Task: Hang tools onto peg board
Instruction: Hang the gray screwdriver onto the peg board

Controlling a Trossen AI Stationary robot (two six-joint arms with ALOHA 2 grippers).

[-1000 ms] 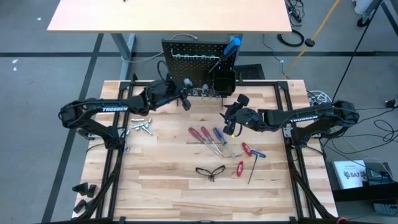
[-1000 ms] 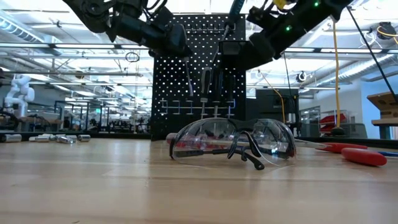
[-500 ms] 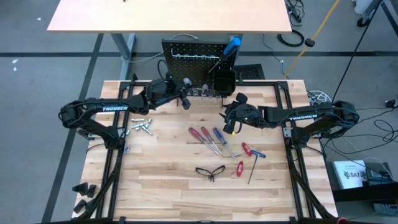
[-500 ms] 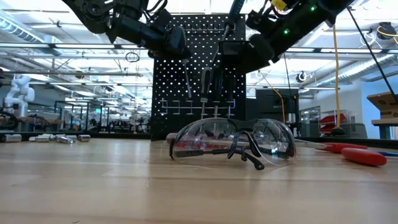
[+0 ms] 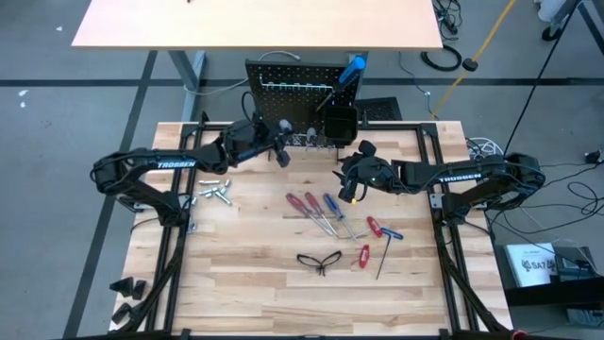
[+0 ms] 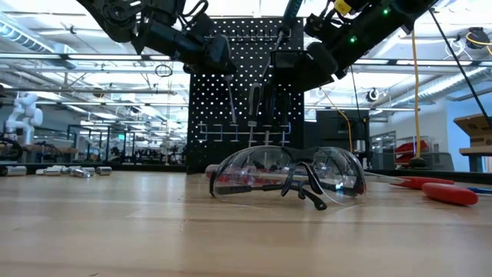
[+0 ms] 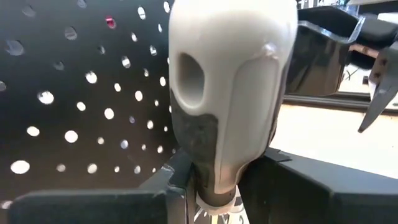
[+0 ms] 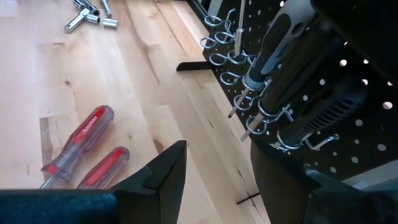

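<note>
The peg board [image 5: 297,90] stands upright at the table's far edge, with dark-handled screwdrivers [image 8: 292,56] hanging in its hooks. My left gripper [image 5: 281,151] is just in front of it, shut on a screwdriver with a grey and black handle [image 7: 230,93]. My right gripper [image 5: 347,189] hovers open and empty to the right, over the table near the board's black bin [image 5: 338,123]. Red- and blue-handled screwdrivers [image 5: 316,210], red hex keys [image 5: 376,241], glasses [image 6: 288,173] and silver pieces [image 5: 212,192] lie flat on the tabletop. My left gripper pinches the screwdriver's handle at its lower, dark end [image 7: 214,177] between its two fingers. The fingers reach nearly level from the table's left toward the board. The screwdriver stands upright, butt end up, its shaft [image 6: 233,96] hanging below, clear of the table.
Two red-handled screwdrivers [image 8: 78,140] lie just below my right gripper. A row of pale hooks [image 8: 224,53] lines the board's lower part. A blue-handled tool [image 5: 353,68] sticks up at the board's top right. Bare tabletop lies toward the near edge.
My right gripper has stayed open over the same spot. My left gripper has kept still with the screwdriver before the board.
</note>
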